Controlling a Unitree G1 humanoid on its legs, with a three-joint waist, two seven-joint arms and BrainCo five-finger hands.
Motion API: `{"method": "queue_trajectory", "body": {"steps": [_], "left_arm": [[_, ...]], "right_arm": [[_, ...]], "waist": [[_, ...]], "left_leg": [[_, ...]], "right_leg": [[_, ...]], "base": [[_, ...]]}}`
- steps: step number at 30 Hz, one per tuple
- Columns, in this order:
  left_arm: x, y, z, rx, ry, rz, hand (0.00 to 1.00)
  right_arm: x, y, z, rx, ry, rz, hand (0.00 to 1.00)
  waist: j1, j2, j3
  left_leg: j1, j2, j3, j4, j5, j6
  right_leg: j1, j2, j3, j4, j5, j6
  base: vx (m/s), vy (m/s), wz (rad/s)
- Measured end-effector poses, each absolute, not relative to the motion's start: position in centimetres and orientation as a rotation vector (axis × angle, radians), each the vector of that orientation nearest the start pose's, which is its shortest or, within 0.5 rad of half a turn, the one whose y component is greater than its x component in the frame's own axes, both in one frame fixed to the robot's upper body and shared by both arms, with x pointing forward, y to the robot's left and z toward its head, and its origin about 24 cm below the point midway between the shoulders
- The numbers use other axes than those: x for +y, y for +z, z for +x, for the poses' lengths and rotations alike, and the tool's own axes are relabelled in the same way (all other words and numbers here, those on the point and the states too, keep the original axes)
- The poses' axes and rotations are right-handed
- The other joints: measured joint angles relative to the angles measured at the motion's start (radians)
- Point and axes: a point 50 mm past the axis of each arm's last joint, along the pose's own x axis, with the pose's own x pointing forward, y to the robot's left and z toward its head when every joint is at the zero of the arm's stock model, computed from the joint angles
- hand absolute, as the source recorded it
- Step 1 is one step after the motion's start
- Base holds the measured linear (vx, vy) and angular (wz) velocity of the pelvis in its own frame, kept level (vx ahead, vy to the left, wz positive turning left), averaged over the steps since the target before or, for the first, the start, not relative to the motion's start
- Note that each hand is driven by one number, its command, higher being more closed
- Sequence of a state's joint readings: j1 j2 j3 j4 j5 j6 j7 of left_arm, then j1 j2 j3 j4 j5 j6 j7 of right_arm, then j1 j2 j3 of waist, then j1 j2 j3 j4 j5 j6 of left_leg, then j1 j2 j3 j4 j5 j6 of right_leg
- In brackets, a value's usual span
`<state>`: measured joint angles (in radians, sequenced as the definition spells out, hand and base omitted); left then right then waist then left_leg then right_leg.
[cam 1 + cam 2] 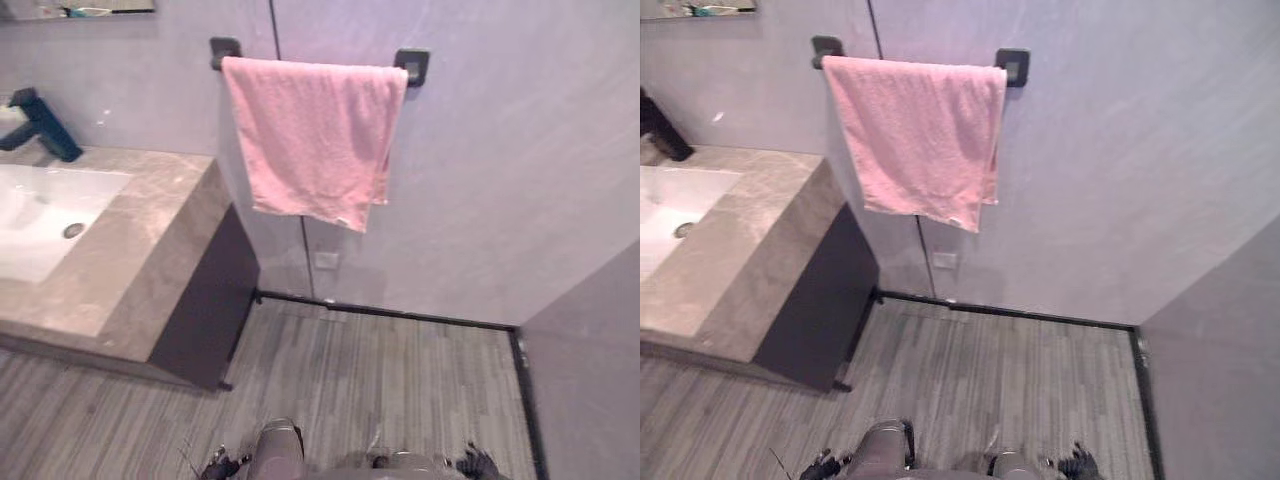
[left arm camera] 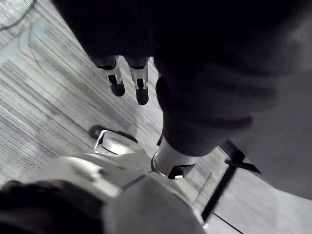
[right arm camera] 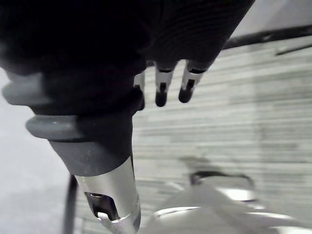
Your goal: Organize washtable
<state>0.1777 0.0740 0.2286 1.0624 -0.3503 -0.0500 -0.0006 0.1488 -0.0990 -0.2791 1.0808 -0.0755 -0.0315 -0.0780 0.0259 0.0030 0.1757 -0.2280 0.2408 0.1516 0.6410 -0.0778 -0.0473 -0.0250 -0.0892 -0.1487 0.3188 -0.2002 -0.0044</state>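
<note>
A pink towel (image 1: 312, 135) hangs folded over a dark wall rail (image 1: 412, 62), to the right of the washtable. The washtable (image 1: 150, 250) is a brown stone counter with a white sink (image 1: 40, 215) and a dark faucet (image 1: 40, 125) at its back. My left hand (image 2: 117, 80) hangs low over the striped floor, fingers straight and holding nothing. My right hand (image 3: 161, 90) also hangs over the floor with relaxed fingers and nothing in it. Both hands are far below the towel and the counter.
A dark cabinet side (image 1: 205, 300) drops from the counter's right end to the grey striped floor (image 1: 380, 380). Grey walls close the back and right, with a dark baseboard (image 1: 400, 312). A small shelf edge (image 1: 80, 10) shows at top left.
</note>
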Motion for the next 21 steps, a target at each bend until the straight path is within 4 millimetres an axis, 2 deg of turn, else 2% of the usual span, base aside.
{"method": "queue_trajectory", "body": {"steps": [1, 2, 3, 4, 5, 6, 7, 8, 9, 10, 11, 12, 13, 14, 15, 17, 18, 21], "left_arm": [[21.3, -16.7, 4.5, 1.122, 0.54, -0.352, 0.0], [21.1, -16.8, 4.1, 1.132, 0.541, -0.351, 0.0], [21.3, -16.7, 4.1, 1.134, 0.533, -0.335, 0.0], [21.3, -16.7, 4.2, 1.136, 0.52, -0.319, 0.0], [22.8, -16.4, 4.7, 1.113, 0.544, -0.303, 0.0], [23.2, -16.4, 4.8, 1.11, 0.554, -0.304, 0.0], [23.1, -16.4, 4.6, 1.125, 0.548, -0.308, 0.0], [23.0, -16.4, 4.5, 1.129, 0.544, -0.309, 0.0], [22.5, -16.5, 4.7, 1.126, 0.529, -0.318, 0.0], [21.8, -16.6, 5.0, 1.129, 0.511, -0.327, 0.0], [20.8, -16.8, 4.9, 1.147, 0.474, -0.329, 0.0], [21.2, -16.8, 4.8, 1.155, 0.458, -0.301, 0.0], [21.4, -16.7, 4.8, 1.156, 0.455, -0.292, 0.0], [21.2, -16.7, 5.0, 1.165, 0.43, -0.277, 0.0], [21.1, -16.7, 5.3, 1.165, 0.412, -0.267, 0.0], [21.7, -16.7, 4.8, 1.176, 0.414, -0.242, 0.0], [21.7, -16.9, 3.9, 1.214, 0.406, -0.223, 0.0], [21.7, -16.9, 4.1, 1.219, 0.391, -0.201, 0.0]], "right_arm": [[-22.9, -16.4, 5.1, 1.193, -0.388, -0.046, 0.0], [-23.4, -16.3, 4.9, 1.199, -0.408, -0.044, 0.0], [-23.3, -16.4, 4.9, 1.202, -0.406, -0.037, 0.0], [-22.8, -16.5, 5.0, 1.212, -0.387, -0.02, 0.0], [-21.0, -16.9, 4.7, 1.228, -0.348, 0.014, 0.0], [-21.2, -16.8, 4.9, 1.217, -0.36, 0.014, 0.0], [-22.0, -16.6, 5.2, 1.205, -0.376, -0.003, 0.0], [-22.4, -16.5, 5.4, 1.202, -0.379, -0.015, 0.0], [-22.9, -16.4, 5.5, 1.192, -0.39, -0.03, 0.0], [-23.1, -16.3, 5.7, 1.184, -0.394, -0.037, 0.0], [-23.3, -16.2, 6.0, 1.18, -0.398, -0.041, 0.0], [-22.9, -16.4, 5.6, 1.194, -0.42, -0.018, 0.0], [-22.9, -16.5, 5.6, 1.195, -0.426, -0.012, 0.0], [-22.8, -16.6, 5.2, 1.202, -0.463, 0.032, 0.0], [-22.6, -16.6, 5.0, 1.201, -0.498, 0.075, 0.0], [-21.7, -16.9, 4.6, 1.207, -0.539, 0.139, 0.0], [-21.3, -16.9, 4.5, 1.207, -0.544, 0.153, 0.0], [-21.3, -16.9, 4.4, 1.208, -0.554, 0.158, 0.0]], "waist": [[-0.016, 0.011, -0.004], [-0.028, 0.034, 0.0], [-0.032, 0.036, 0.012], [-0.045, 0.034, 0.0], [-0.074, -0.034, -0.012], [-0.071, -0.003, 0.001], [-0.068, 0.009, 0.001], [-0.074, 0.013, -0.006], [-0.083, 0.029, -0.016], [-0.089, 0.038, -0.021], [-0.091, 0.033, -0.032], [-0.093, 0.028, -0.045], [-0.094, 0.029, -0.045], [-0.101, 0.035, -0.045], [-0.104, 0.025, -0.051], [-0.095, 0.004, -0.064], [-0.095, -0.001, -0.068], [-0.092, -0.001, -0.072]], "left_leg": [[0.027, 0.049, 0.017, 0.062, -0.011, -0.002], [0.023, 0.081, 0.069, 0.029, -0.003, -0.019], [0.024, 0.049, 0.105, -0.008, -0.001, -0.011], [0.069, -0.013, 0.029, -0.236, 0.019, -0.027], [0.123, -0.049, 0.038, -0.28, -0.015, 0.042], [0.134, 0.005, 0.064, -0.187, -0.051, 0.041], [0.177, 0.061, 0.129, -0.135, -0.05, 0.025], [0.217, 0.079, 0.164, -0.164, -0.02, -0.004], [0.256, 0.093, 0.187, -0.231, 0.066, -0.043], [0.262, 0.077, 0.182, -0.293, 0.073, -0.066], [0.261, 0.036, 0.219, -0.384, 0.073, -0.065], [0.285, 0.003, 0.233, -0.523, 0.07, -0.069], [0.288, -0.001, 0.242, -0.543, 0.067, -0.074], [0.287, -0.011, 0.29, -0.613, 0.061, -0.088], [0.286, -0.027, 0.298, -0.654, 0.075, -0.108], [0.291, -0.067, 0.279, -0.689, 0.094, -0.106], [0.308, -0.095, 0.264, -0.718, 0.103, -0.096], [0.306, -0.122, 0.255, -0.741, 0.113, -0.082]], "right_leg": [[-0.01, -0.016, -0.04, 0.012, 0.006, 0.01], [-0.035, -0.019, -0.079, 0.054, 0.012, 0.013], [-0.052, -0.023, -0.076, 0.079, 0.003, 0.022], [-0.064, 0.054, -0.067, 0.029, -0.028, 0.001], [-0.053, 0.05, -0.095, -0.124, 0.069, -0.083], [-0.03, 0.052, -0.161, -0.134, 0.099, -0.071], [-0.019, 0.03, -0.221, -0.142, 0.107, -0.068], [-0.024, 0.0, -0.274, -0.143, 0.114, -0.055], [-0.027, -0.036, -0.341, -0.15, 0.126, -0.026], [-0.03, -0.052, -0.363, -0.151, 0.134, -0.013], [-0.027, -0.081, -0.397, -0.186, 0.157, 0.004], [-0.01, -0.102, -0.481, -0.242, 0.193, 0.017], [-0.007, -0.105, -0.497, -0.246, 0.199, 0.025], [0.002, -0.11, -0.561, -0.248, 0.212, 0.04], [0.008, -0.125, -0.594, -0.249, 0.22, 0.048], [0.013, -0.144, -0.605, -0.253, 0.246, 0.058], [0.027, -0.161, -0.601, -0.249, 0.254, 0.057], [0.02, -0.179, -0.588, -0.251, 0.262, 0.053]], "base": [[-0.09, 0.176, 0.99], [-0.09, 0.155, 1.08], [-0.11, 0.068, 1.4], [-0.13, -0.104, 2.07], [-0.13, -0.15, 2.22], [-0.16, -0.069, 2.17], [-0.15, 0.073, 1.7], [-0.17, 0.231, 2.1], [-0.12, 0.231, 1.81], [-0.16, 0.319, 1.86], [-0.18, 0.41, 1.76], [-0.15, 0.349, 1.53], [-0.17, 0.399, 1.5], [-0.12, 0.256, 1.21], [-0.16, 0.355, 1.28], [-0.08, 0.195, 0.5], [-0.08, 0.132, 0.11], [-0.1, 0.087, 0.11]]}}
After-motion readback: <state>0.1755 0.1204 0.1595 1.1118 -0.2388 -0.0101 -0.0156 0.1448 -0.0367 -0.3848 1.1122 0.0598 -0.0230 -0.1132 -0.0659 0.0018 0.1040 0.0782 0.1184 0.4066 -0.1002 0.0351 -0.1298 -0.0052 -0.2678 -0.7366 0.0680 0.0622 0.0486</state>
